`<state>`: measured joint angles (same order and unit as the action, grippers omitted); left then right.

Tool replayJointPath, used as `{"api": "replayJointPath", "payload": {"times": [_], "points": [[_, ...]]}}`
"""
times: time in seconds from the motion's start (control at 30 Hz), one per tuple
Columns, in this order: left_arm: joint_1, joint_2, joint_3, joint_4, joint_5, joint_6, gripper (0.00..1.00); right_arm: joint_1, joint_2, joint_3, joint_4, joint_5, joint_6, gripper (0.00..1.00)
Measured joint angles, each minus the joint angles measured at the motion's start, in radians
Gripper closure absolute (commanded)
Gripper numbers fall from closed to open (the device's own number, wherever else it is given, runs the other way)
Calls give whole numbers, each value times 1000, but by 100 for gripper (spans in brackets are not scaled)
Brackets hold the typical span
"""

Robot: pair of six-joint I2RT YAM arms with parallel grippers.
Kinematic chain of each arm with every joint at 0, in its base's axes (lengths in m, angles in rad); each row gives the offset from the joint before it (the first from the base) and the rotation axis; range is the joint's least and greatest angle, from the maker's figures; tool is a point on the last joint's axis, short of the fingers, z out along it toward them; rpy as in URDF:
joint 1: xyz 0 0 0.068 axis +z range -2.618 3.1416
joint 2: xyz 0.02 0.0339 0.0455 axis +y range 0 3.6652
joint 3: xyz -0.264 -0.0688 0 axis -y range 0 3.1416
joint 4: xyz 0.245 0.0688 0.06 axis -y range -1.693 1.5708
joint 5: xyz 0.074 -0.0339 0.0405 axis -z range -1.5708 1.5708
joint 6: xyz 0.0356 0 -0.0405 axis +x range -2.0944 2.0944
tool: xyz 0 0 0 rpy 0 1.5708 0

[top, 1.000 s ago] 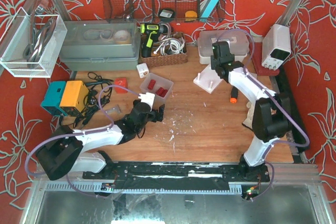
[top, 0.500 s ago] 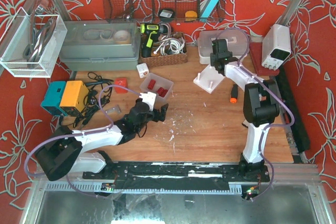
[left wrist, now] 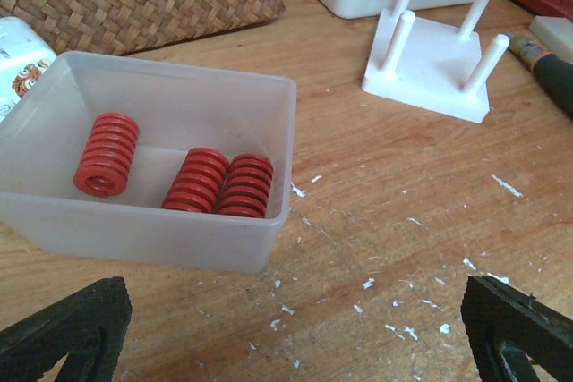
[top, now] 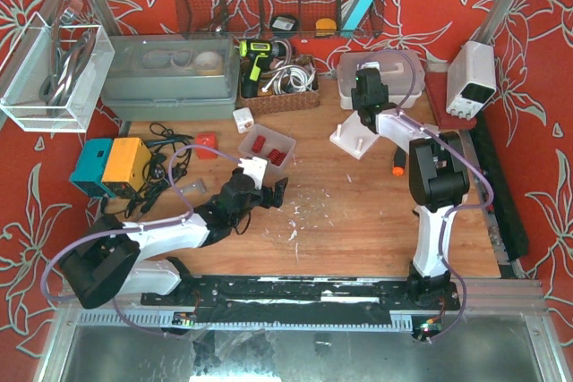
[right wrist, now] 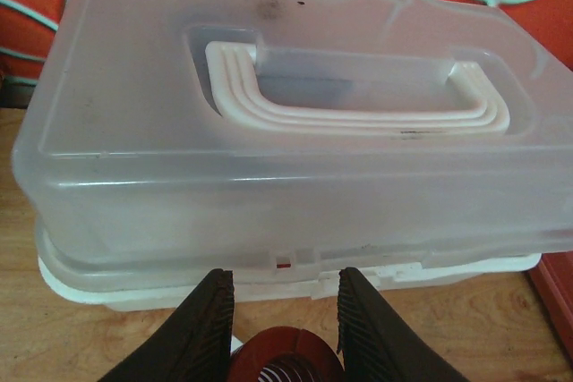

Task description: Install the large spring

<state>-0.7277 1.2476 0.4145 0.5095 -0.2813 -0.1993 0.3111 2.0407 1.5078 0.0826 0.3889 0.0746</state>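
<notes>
Right wrist view: right gripper pinching red coil spring btwn its black fingers, jaws standing partway apart around the coil; spring showing only at frame bottom. Translucent lidded plastic box w/ cream handle sitting just ahead on wooden tabletop. Left wrist view: left gripper gaping wide, gripping nothing. Clear rectangular plastic tub lying just ahead, 3 spare red coil springs resting inside: 2 touching, 1 apart at left. White square peg base standing beyond, 4 pegs pointing up
</notes>
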Motion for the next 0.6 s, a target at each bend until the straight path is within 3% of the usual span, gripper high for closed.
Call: {"api": "replayJointPath", "payload": {"times": [0.6], "points": [[0, -22, 0, 1, 6, 1, 0, 8, 76, 60, 45, 4, -62, 100]]}}
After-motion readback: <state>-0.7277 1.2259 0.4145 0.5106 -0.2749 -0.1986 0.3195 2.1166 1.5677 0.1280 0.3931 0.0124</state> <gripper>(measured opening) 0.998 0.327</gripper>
